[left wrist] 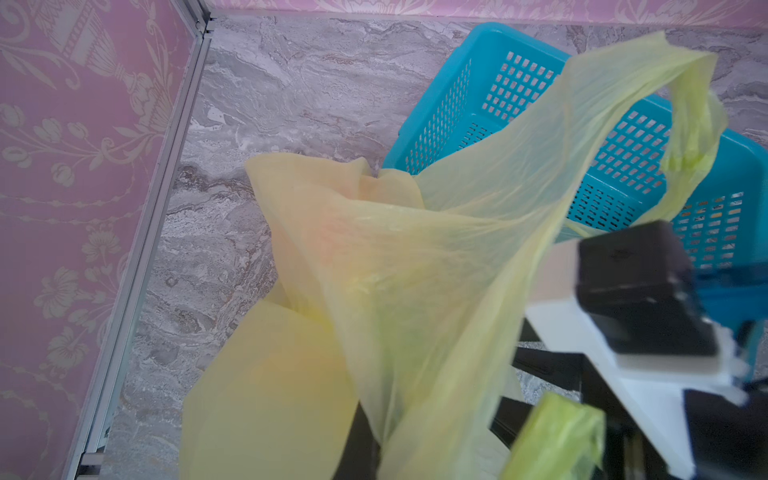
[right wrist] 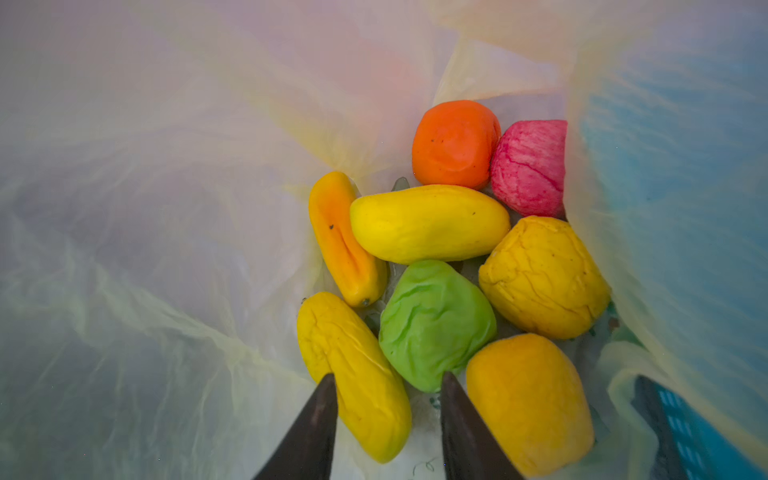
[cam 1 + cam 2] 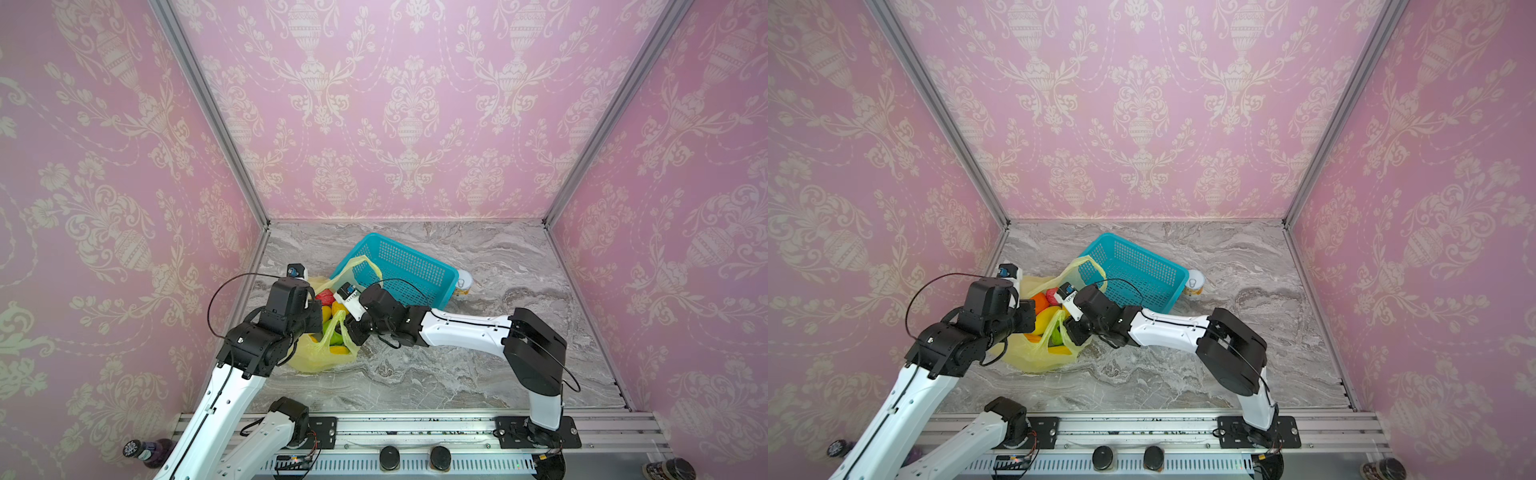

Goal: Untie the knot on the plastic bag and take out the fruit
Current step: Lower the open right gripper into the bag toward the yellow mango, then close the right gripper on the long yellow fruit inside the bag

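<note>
So no knot is to be seen, and the plastic bag (image 3: 316, 357) is sat open near the tabletop's (image 3: 457, 374) 8 o'clock corner with the fruit (image 2: 430, 224) piled inside. The right end effector (image 2: 386, 376) is poked in from the bag's 3 o'clock side, fingers spread, nothing pinched. The green piece (image 2: 436, 324) is found dead ahead of the gap, and the long yellow piece (image 2: 353, 374) is slanted across under one finger. The left end effector is pressed together, apparently on the bag's film, tips hidden. The pile is only laid out properly in the right wrist view. The basket (image 3: 399, 266) at the bag's 1 o'clock is best read in both top views.
</note>
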Tool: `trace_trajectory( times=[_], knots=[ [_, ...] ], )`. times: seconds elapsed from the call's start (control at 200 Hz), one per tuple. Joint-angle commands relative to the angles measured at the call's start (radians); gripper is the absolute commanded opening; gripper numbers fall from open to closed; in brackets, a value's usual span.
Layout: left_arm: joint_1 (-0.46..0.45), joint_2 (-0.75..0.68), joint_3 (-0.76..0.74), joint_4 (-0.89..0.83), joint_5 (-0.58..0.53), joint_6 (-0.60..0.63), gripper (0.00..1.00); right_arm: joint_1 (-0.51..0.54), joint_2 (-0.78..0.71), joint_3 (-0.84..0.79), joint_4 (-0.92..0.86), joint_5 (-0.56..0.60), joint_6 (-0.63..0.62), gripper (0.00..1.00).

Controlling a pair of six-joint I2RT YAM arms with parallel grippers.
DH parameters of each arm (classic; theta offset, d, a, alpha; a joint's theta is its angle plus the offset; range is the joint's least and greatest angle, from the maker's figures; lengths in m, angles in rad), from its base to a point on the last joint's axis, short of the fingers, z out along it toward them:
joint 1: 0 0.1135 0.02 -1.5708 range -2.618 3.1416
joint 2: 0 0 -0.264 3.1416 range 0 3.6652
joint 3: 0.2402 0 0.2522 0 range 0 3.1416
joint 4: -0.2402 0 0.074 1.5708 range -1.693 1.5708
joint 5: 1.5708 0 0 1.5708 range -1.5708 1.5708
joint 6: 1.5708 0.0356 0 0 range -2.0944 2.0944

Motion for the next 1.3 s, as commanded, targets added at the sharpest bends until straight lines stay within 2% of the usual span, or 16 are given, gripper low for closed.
trace_trajectory(
  times=[0.0, 0.215, 0.375, 0.505, 0.69, 0.826, 1.296],
  knots=[
    [0.007, -0.008, -0.010, 0.007, 0.024, 0.007, 0.00, -0.002, 0.089, 0.106, -0.098, 0.024, -0.036, 0.42],
    [0.007, -0.006, -0.011, 0.007, 0.027, 0.007, 0.00, 0.009, 0.153, 0.142, -0.134, -0.046, -0.078, 0.47],
    [0.008, -0.008, -0.012, 0.008, 0.024, 0.008, 0.00, 0.029, 0.143, 0.121, -0.140, -0.062, -0.093, 0.62],
    [0.008, -0.007, -0.012, 0.008, 0.025, 0.008, 0.00, 0.050, 0.137, 0.103, -0.139, -0.084, -0.119, 0.69],
    [0.007, -0.007, -0.012, 0.007, 0.025, 0.009, 0.00, 0.084, 0.124, 0.087, -0.141, -0.131, -0.174, 0.70],
    [0.007, -0.005, -0.012, 0.008, 0.026, 0.007, 0.00, 0.116, 0.142, 0.113, -0.166, -0.142, -0.218, 0.67],
    [0.008, -0.005, -0.014, 0.008, 0.030, 0.007, 0.00, 0.130, 0.340, 0.344, -0.334, -0.071, -0.246, 0.76]
  ],
)
